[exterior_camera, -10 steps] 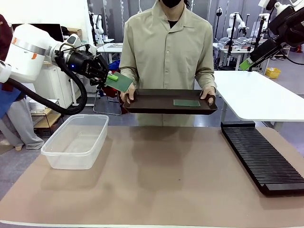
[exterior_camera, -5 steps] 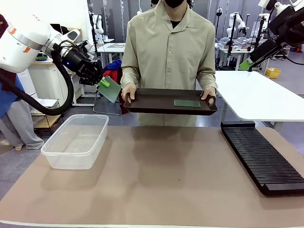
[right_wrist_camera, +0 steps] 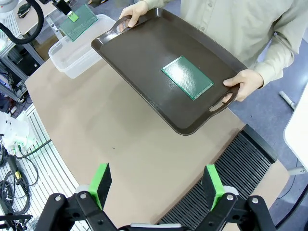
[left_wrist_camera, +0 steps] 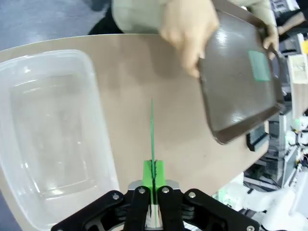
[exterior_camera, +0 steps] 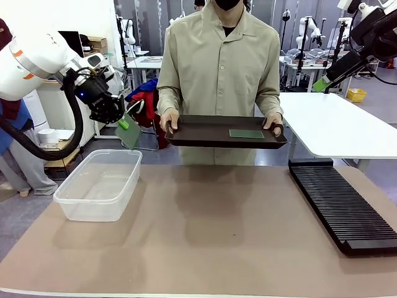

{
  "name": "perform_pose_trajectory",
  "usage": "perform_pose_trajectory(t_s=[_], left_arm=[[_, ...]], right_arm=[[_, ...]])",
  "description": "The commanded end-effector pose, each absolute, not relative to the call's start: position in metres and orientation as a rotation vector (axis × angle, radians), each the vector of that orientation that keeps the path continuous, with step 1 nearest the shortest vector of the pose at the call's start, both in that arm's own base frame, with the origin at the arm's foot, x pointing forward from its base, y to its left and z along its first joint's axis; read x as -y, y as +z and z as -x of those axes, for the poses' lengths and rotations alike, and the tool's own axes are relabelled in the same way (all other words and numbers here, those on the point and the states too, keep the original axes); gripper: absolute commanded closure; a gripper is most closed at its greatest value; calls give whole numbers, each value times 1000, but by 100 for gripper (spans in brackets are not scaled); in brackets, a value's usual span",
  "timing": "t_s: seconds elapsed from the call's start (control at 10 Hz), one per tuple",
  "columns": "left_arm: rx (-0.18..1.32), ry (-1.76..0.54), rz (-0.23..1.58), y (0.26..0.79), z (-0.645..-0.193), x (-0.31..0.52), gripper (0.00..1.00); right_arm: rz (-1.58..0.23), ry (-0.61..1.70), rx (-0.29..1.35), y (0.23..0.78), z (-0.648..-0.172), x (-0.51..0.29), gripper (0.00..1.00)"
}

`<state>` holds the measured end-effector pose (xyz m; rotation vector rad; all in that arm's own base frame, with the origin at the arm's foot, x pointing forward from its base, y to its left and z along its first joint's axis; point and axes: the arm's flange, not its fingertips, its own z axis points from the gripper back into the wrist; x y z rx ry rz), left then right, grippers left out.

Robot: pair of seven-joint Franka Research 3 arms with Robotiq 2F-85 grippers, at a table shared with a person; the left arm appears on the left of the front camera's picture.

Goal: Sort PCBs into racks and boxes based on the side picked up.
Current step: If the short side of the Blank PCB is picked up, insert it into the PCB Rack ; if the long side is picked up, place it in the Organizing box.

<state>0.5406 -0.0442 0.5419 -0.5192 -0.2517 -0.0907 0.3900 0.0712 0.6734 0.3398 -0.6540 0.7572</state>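
My left gripper (exterior_camera: 123,123) is shut on one green PCB (exterior_camera: 131,135), which hangs tilted in the air just beyond the far end of the clear box (exterior_camera: 93,208). In the left wrist view this PCB (left_wrist_camera: 152,130) is edge-on between the green pads (left_wrist_camera: 147,169), above the table beside the box (left_wrist_camera: 99,122). The second PCB (right_wrist_camera: 186,77) lies flat on a dark brown tray (right_wrist_camera: 139,53) held by the person in both hands. My right gripper (right_wrist_camera: 158,185) is open, high above the table, looking down on the tray. The black rack (exterior_camera: 341,202) lies at the right.
The person stands at the far side, holding the tray (exterior_camera: 198,132) level at waist height over the table's far edge. A white table (exterior_camera: 335,121) stands behind the rack. The brown mat (exterior_camera: 217,236) between box and rack is bare.
My left arm has swung left and down from beside the tray's left handle, carrying the PCB toward the box; the board now hangs steeper. The right arm stays still.
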Motion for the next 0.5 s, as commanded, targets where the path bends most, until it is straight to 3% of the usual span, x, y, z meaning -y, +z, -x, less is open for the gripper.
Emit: perform_pose_trajectory(t_s=[0.0, 0.4], left_arm=[[255, -36, 458, 530, -535, 48, 98], [261, -36, 382, 499, -545, 41, 98]], right_arm=[[-342, 758, 650, 671, -391, -72, 0], [-342, 758, 650, 671, -391, -72, 0]])
